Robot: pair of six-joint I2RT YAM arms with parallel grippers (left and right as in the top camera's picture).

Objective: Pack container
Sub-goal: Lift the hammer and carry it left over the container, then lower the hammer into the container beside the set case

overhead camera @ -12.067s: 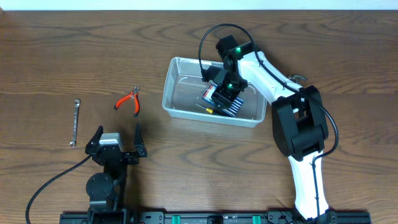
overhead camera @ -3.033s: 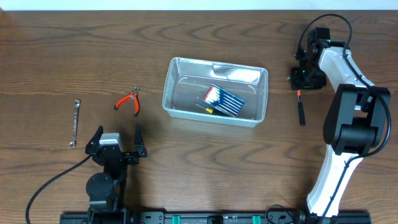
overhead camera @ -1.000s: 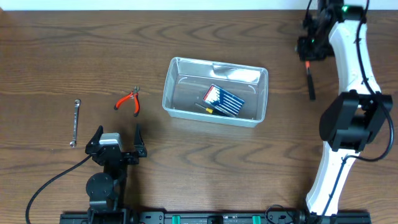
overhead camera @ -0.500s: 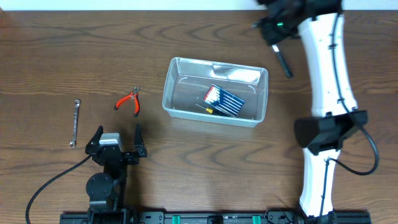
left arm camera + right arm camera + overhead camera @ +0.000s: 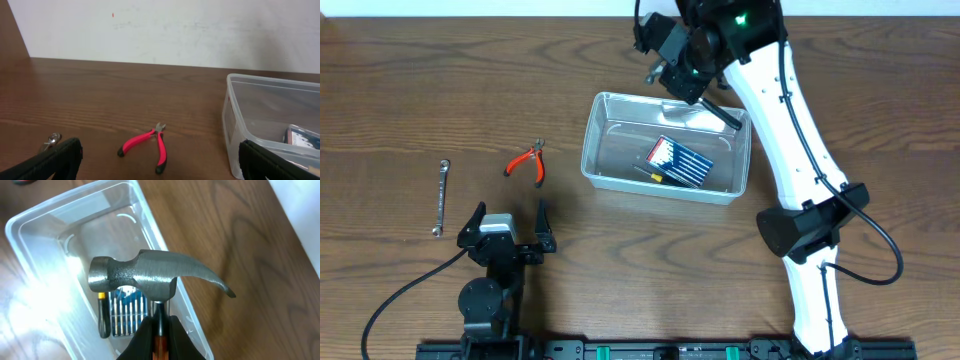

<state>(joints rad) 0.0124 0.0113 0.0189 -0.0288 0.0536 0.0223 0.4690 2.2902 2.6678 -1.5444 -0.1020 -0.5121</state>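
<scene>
- Right gripper (image 5: 159, 327): jaws pinched on the neck of a steel-headed claw hammer (image 5: 145, 275), just below the head.
- Clear rectangular plastic container (image 5: 588, 150) sits mid-table. The hammer hangs over its far rim, right of centre; the open interior lies below and just nearer.
- Container's long axis runs left to right. The hammer handle crosses it on a diagonal, far-left to near-right.
- Blue flat screwdriver-set case (image 5: 680, 160) takes up the right-hand floor; the left part is bare.
- Left gripper (image 5: 510, 212): spread, holding nothing, near-left, well apart. The right arm is the nearer.
</scene>
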